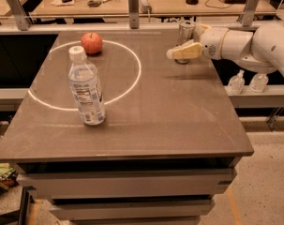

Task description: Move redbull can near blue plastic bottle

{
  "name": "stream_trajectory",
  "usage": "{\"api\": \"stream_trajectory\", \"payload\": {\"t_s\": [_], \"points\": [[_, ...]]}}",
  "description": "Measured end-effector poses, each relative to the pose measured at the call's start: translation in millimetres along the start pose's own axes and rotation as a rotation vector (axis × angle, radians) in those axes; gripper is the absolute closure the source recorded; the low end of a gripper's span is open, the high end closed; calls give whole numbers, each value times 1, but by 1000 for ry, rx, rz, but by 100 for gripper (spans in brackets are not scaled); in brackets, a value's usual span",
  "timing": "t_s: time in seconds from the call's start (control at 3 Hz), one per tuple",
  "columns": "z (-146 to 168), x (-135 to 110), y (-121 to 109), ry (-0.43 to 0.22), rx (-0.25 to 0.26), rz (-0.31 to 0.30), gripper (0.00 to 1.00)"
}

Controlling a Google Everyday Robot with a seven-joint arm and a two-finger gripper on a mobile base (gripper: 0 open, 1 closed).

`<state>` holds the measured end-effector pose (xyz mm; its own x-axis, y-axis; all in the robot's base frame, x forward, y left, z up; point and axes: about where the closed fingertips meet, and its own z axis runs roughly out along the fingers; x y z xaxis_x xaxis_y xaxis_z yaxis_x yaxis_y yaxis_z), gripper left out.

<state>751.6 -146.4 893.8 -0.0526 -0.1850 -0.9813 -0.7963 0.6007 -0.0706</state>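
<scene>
The redbull can [184, 32] stands upright at the table's far right edge. The blue plastic bottle [86, 90] with a white cap stands upright at the left, on the white circle line, far from the can. My gripper [182, 42] reaches in from the right on a white arm and is open. One tan finger [184, 52] lies just in front of the can. The other shows behind it at the can's right. The can stands between them on the table.
A red apple [91, 42] sits at the back left, inside the white circle painted on the brown table [179, 116]. Two small clear nozzle bottles [247, 82] stand on a ledge to the right, below the arm. Metal posts and a cluttered desk lie behind the table.
</scene>
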Motion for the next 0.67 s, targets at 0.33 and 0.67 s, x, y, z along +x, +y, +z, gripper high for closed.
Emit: {"api": "stream_trajectory", "payload": {"t_s": [0.33,0.67], "points": [[6,-4,-2,-45,-20,18,18],[6,-9,-2,-75,-36,20,41]]}}
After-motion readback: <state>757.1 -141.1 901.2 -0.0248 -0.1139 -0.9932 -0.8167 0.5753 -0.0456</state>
